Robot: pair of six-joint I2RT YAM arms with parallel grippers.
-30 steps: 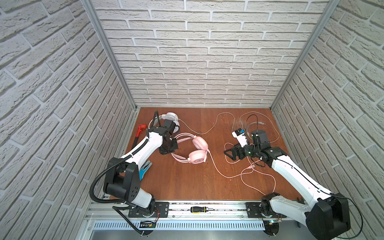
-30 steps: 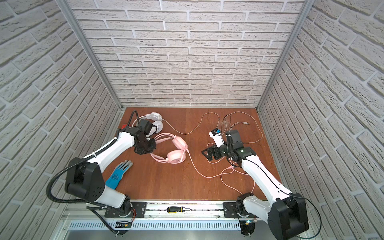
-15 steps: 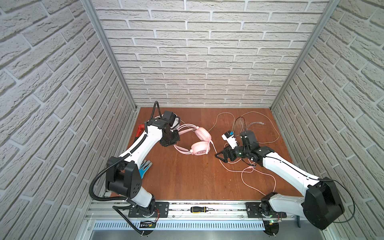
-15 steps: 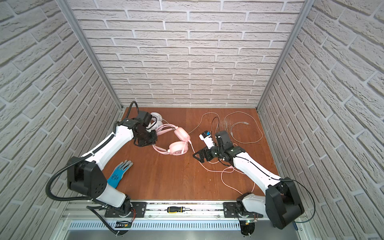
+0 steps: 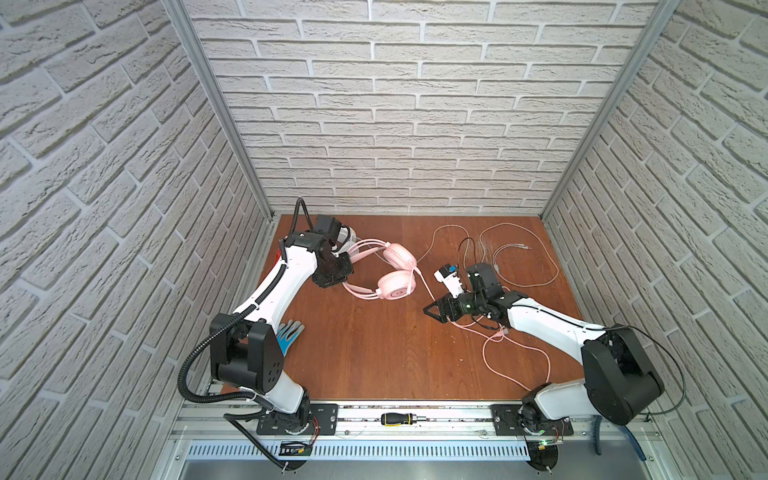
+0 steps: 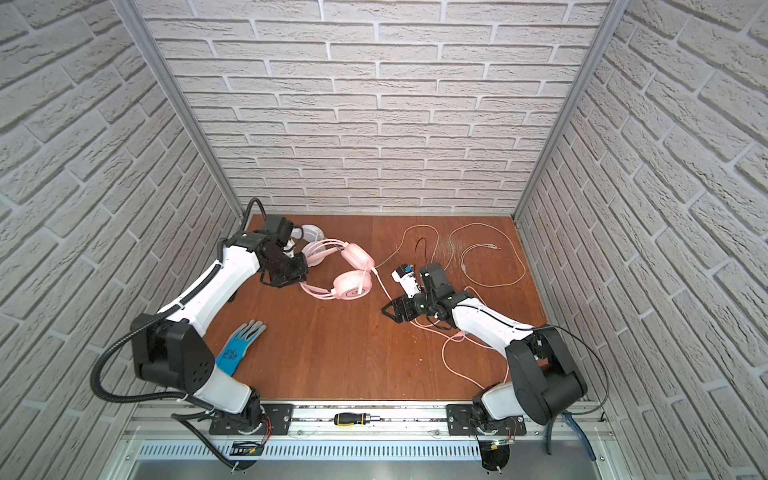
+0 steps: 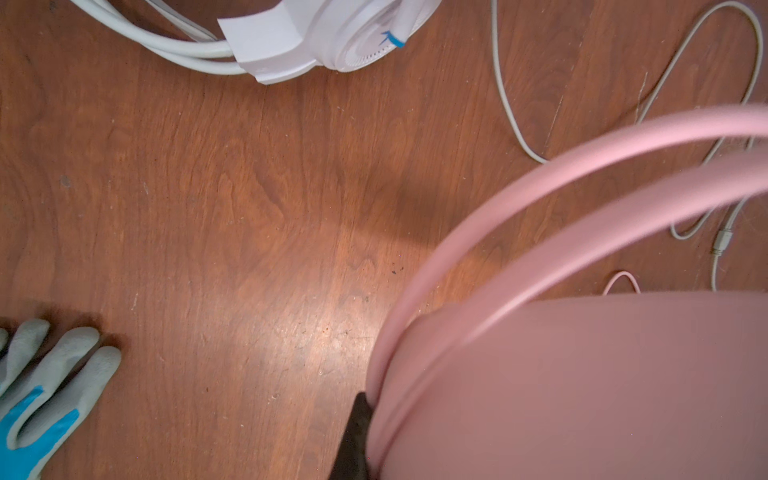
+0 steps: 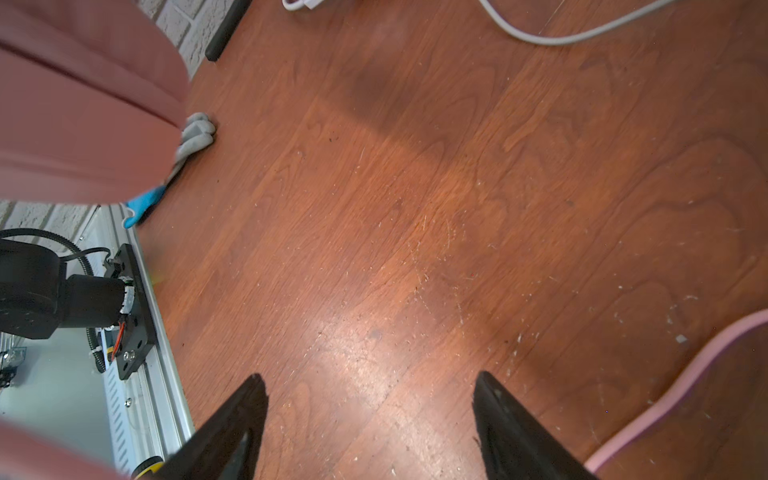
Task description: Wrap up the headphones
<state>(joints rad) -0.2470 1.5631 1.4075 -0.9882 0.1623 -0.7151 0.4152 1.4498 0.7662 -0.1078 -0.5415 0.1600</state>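
The pink headphones (image 5: 395, 274) hang tilted well above the wooden floor, and my left gripper (image 5: 347, 266) is shut on their double-wire headband (image 7: 582, 174). One black finger (image 7: 357, 436) shows against the pink band; the other is hidden. Their pink cable (image 5: 515, 353) trails right in loose loops. My right gripper (image 5: 432, 311) hovers low beside that cable (image 8: 685, 386), open, with only bare floor between its fingertips. The white headphones (image 6: 311, 232) lie at the back left, partly hidden by the left arm, and show clearly in the left wrist view (image 7: 332, 33).
A white cable (image 5: 519, 257) loops across the back right of the floor. A blue and grey glove (image 6: 241, 345) lies front left by the left arm's base. A screwdriver (image 5: 401, 419) rests on the front rail. Brick walls close three sides.
My left arm has carried the pink headphones toward the back. My right gripper has slid left toward the earcups and its jaws have narrowed a little.
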